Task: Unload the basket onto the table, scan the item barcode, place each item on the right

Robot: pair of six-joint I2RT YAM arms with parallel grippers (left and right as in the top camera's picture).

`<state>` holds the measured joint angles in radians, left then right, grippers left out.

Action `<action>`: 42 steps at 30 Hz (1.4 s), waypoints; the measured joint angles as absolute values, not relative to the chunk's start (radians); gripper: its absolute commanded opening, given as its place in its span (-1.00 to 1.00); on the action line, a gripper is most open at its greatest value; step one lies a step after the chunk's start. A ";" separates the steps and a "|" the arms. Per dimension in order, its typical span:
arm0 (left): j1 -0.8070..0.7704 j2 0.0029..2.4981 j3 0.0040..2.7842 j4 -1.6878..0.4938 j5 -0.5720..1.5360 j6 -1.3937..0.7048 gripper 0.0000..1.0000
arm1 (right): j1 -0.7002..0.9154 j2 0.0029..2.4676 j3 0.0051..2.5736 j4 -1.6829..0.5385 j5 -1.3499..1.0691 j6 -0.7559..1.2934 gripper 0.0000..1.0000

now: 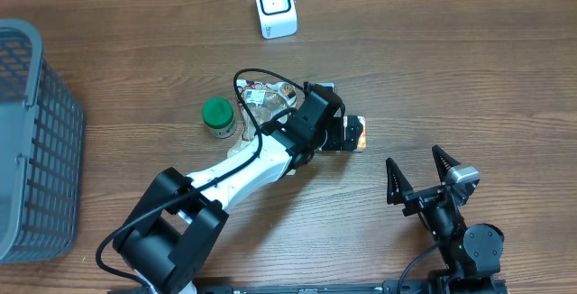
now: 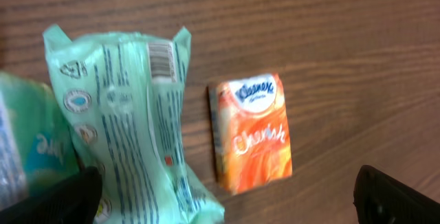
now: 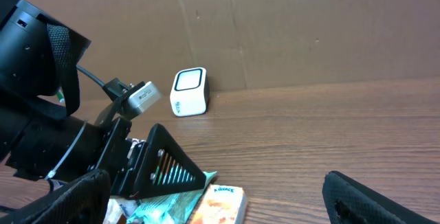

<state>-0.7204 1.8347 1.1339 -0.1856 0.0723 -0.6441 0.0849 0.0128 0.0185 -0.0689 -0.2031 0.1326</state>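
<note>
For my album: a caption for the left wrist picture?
Open left gripper over a green packet, barcode showing, beside an orange Kleenex pack on a wooden table.

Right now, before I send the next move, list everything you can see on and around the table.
scanner: one, white, far side of the table, centre
basket: one, grey, left edge
tub: one, green lid, left of the pile
green packet: one, pale green, barcode showing, left of the tissue pack
tissue pack: one, orange, flat on the table
pile: more wrapped items under the left arm, count unclear
table: one, brown wood
left gripper: one, black, open above the tissue pack, holding nothing
right gripper: one, black, open, near right, holding nothing
</note>
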 measured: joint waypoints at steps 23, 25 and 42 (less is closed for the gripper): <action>-0.171 1.171 1.263 -1.002 -0.022 -0.440 0.99 | 0.085 0.013 0.019 -0.069 -0.203 0.133 1.00; -0.108 1.160 1.263 -1.032 -0.048 -0.423 1.00 | 0.085 0.013 0.019 -0.069 -0.203 0.133 1.00; 0.002 1.199 1.263 -1.078 -0.244 -0.253 0.99 | 0.085 0.013 0.019 -0.069 -0.203 0.133 1.00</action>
